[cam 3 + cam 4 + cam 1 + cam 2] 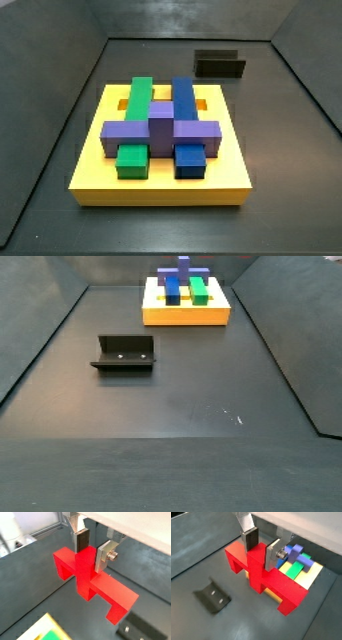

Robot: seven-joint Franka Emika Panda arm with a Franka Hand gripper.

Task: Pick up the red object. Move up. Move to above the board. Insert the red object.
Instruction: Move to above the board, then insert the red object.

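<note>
In both wrist views the gripper (pixel 91 548) is clamping the stem of the red object (pixel 93 582), a bright red bar with 3 legs, above the dark floor. The yellow board (pixel 163 180) is occupying the center of a side view.

Hand (pixel 262 548) clamps red object (pixel 261 574) by its stem, above worktop (pixel 198 552); board (pixel 306 576) w/ blocks behind, fixture (pixel 213 595) nearby.

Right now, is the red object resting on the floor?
No: in a wrist view the gripper holds the red object by its stem, clear above the floor.
</note>
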